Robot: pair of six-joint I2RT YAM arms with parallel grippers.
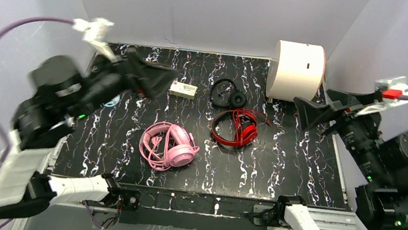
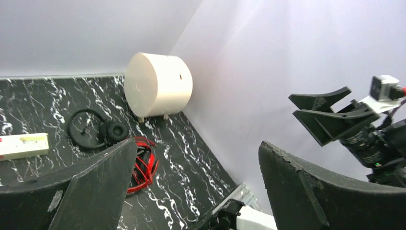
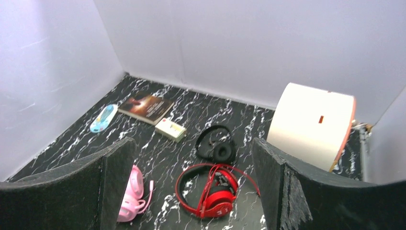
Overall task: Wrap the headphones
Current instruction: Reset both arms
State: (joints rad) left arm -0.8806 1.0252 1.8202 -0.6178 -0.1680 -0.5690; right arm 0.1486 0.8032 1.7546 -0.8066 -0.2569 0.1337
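— Red headset [image 1: 236, 128], top view: flat on the marbled table [image 1: 277, 171], ahead of and below the right gripper [image 1: 306, 114]; nearer that arm than the left gripper [image 1: 164, 84]. Long axis roughly along the right gripper's reach, ear cups at the near end, band arc at the far end.

— Pink headset [image 1: 167, 147]?

— Below the left gripper, off toward the right arm's side; nearest the left arm. Same lie: cups toward the right gripper, band away. Black headset [image 1: 228, 93] farther back, about midway between both grippers.

— Left wrist view?

— Left fingers [image 2: 95, 191] spread wide, nothing between. Black headset and a sliver of red past the left-hand finger; white drum [image 2: 158, 85] beyond. Right gripper opposite, jaws apart.

— Right wrist view?

— Right fingers [image 3: 306, 191] parted, empty. Red headset straight ahead in the gap and below, cups pointing back at the gripper. Pink beside the left-hand finger, partly hidden. Black farther ahead.

— Judgement?

— Red likeliest for the right arm, pink for the left. Cables too thin to trace.
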